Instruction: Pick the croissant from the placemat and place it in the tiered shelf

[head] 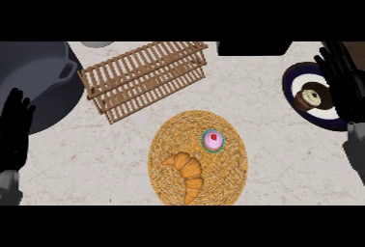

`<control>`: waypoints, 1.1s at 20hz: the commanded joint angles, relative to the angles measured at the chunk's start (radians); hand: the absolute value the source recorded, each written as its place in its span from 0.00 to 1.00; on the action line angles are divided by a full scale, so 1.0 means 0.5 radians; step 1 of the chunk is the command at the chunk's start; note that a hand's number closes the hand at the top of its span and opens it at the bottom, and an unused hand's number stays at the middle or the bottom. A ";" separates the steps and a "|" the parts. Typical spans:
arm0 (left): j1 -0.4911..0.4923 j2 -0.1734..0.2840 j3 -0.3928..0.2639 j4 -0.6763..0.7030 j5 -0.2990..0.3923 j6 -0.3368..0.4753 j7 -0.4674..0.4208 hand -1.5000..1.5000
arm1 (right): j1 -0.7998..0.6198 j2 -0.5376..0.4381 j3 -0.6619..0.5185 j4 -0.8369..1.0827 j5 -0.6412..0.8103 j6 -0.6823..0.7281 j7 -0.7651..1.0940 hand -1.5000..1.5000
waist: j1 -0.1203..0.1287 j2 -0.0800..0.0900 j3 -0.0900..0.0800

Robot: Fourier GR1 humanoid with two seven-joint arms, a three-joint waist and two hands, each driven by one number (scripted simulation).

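Croissant (187,174), golden and curved, lies on the round woven straw placemat (235,173) on our pale marble tabletop (92,154), below the slatted wooden tiered shelf (146,77). Both our black hands, left (16,128) and right (342,82), rest with fingers straight and apart.

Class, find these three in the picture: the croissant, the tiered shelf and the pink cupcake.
croissant (188,172): head view, on its curved middle.
tiered shelf (146,77): head view, on the wooden slats of its top tier.
pink cupcake (212,140): head view, on its pink frosting.

Golden-brown croissant (187,174) on straw-yellow woven placemat (228,183); brown slatted tiered shelf (146,77); pale marbled counter (92,164).
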 commanded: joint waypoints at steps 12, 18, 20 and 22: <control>-0.081 -0.265 -0.402 -0.210 -0.194 -0.033 -0.123 0.50 | -0.380 0.826 0.831 0.167 -0.068 0.756 -0.080 0.00 | 0.119 0.079 0.011; -0.132 -0.157 -0.268 -0.185 -0.160 -0.112 -0.074 0.50 | -0.641 0.469 0.856 -0.063 -0.040 1.274 0.113 0.00 | 0.062 0.057 0.008; -0.108 -0.182 -0.277 -0.206 -0.141 -0.119 -0.090 0.50 | -0.798 0.416 0.960 -0.135 0.145 1.304 0.162 0.00 | 0.079 0.050 0.006; -0.095 -0.214 -0.312 -0.187 -0.210 -0.058 -0.094 0.50 | -0.768 0.304 1.037 -0.279 0.208 1.426 0.209 0.00 | 0.037 0.046 0.007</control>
